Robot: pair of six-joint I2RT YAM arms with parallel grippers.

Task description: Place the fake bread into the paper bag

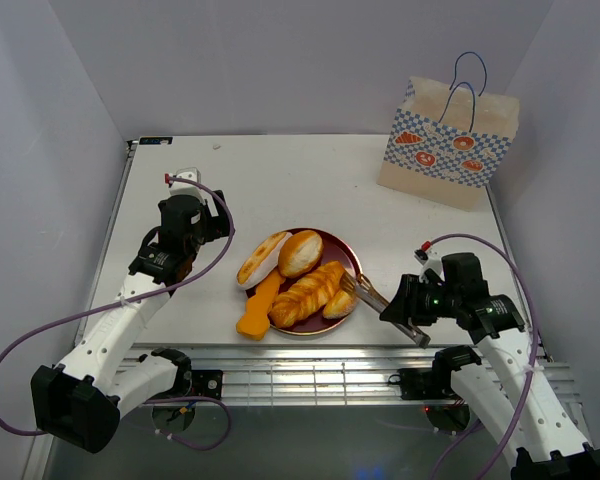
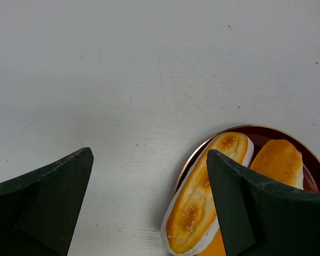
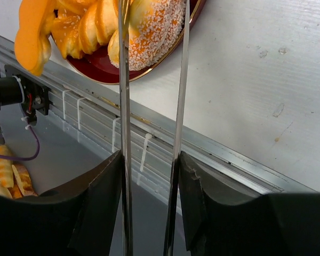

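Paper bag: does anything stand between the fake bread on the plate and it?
Nothing visible does. Bare table runs from the plate to the paper bag at the far right corner. The right gripper holds tongs that reach the fake bread directly.

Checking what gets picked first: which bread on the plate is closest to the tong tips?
The small sugar-dusted roll at the right edge of the plate; the tongs end right at it, while the other breads lie further left.

surface: white table (image 1: 310,180) | on it: dark red plate (image 1: 342,246); orange wedge (image 1: 257,315); paper bag (image 1: 448,155) upright, far right
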